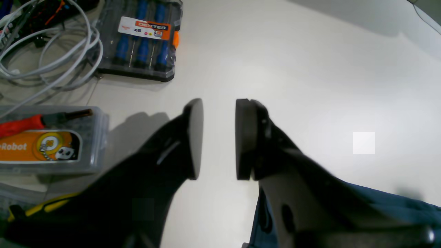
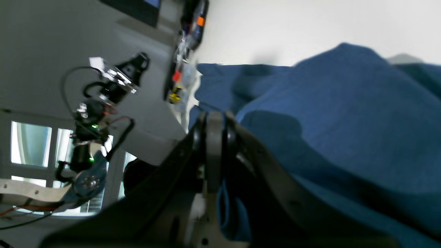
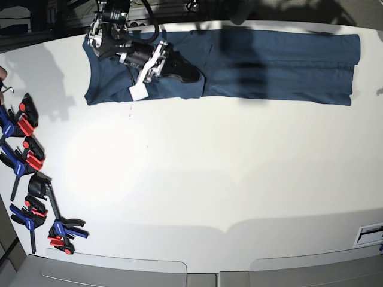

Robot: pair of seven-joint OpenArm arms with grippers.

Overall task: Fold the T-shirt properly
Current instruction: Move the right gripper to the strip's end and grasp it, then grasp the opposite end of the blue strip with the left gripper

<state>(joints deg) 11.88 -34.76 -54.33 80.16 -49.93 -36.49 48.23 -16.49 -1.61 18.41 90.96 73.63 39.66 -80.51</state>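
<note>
The navy T-shirt point(image 3: 281, 66) lies as a long flat strip along the table's far edge in the base view. My right gripper point(image 3: 192, 75) is above its left half, near the front hem. In the right wrist view, the right gripper point(image 2: 214, 120) has its jaws pressed together with blue cloth point(image 2: 344, 113) bunched around and under them. My left gripper point(image 1: 219, 113) is open and empty above bare white table, with a corner of the T-shirt point(image 1: 396, 206) just behind its right finger. The left gripper is out of the base view.
Beside the left gripper lie a screwdriver set case point(image 1: 141, 38), white cables point(image 1: 51, 51) and a clear box with an orange label point(image 1: 44, 144). Several blue and red clamps point(image 3: 24, 155) line the table's left edge. The white table point(image 3: 209, 179) stretches in front of the shirt.
</note>
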